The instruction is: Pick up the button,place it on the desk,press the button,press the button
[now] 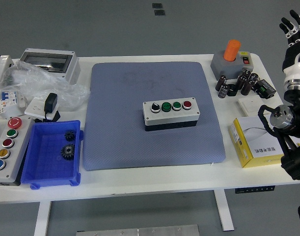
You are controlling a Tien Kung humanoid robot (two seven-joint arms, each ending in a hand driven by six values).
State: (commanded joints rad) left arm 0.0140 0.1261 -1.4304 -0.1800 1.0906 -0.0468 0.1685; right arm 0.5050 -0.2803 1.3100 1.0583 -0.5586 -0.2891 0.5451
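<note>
Blue bin [51,155] with two gears sat at 9 o'clock on desk [154,179]. Button box [171,113] lay flat mid blue mat [152,113], untouched. Right hand [293,29] was raised at 2 o'clock, off desk, fingers [290,23] spread, empty.

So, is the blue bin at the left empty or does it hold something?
Not empty. The blue bin holds two dark gears, one nearer its far wall and one toward the middle; the rest of its floor is bare.

We see an electronics lab or workshop: a white table [140,182] on grey floor; a button box [171,112], capacitors [235,83], gears [68,145] in a bin [44,172], an enclosure [47,63].
</note>
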